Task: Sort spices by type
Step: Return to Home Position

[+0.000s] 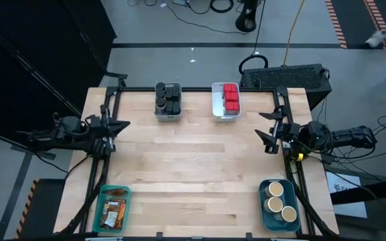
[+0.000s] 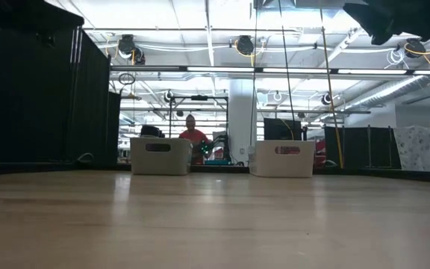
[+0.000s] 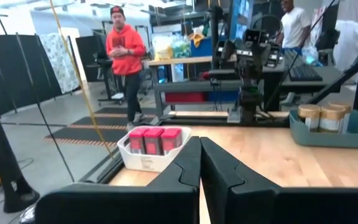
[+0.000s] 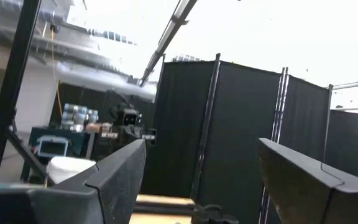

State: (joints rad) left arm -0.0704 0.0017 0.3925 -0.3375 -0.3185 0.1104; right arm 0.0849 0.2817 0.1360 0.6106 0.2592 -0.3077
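The spices sit in four bins at the table's near and far edges. Dark round and square-topped jars (image 1: pixel 167 98) fill a grey bin at the far edge, beside red tins (image 1: pixel 230 96) in a white bin (image 1: pixel 216 102). Brown-orange packets (image 1: pixel 114 209) lie in a teal bin at the near left, and tan-topped jars (image 1: pixel 280 201) stand in a blue bin at the near right. My left gripper (image 1: pixel 126 124) hangs shut over the table's left edge, touching nothing. My right gripper (image 1: pixel 265 127) hangs open over the right edge, its fingers (image 4: pixel 123 168) wide apart with nothing between them.
The wooden tabletop (image 1: pixel 193 167) between the bins is bare. The left wrist view shows the red tins (image 3: pixel 154 140), the tan-topped jars (image 3: pixel 328 117) and two people (image 3: pixel 126 56) in the room beyond the table. Black metal frames run along the left and right edges.
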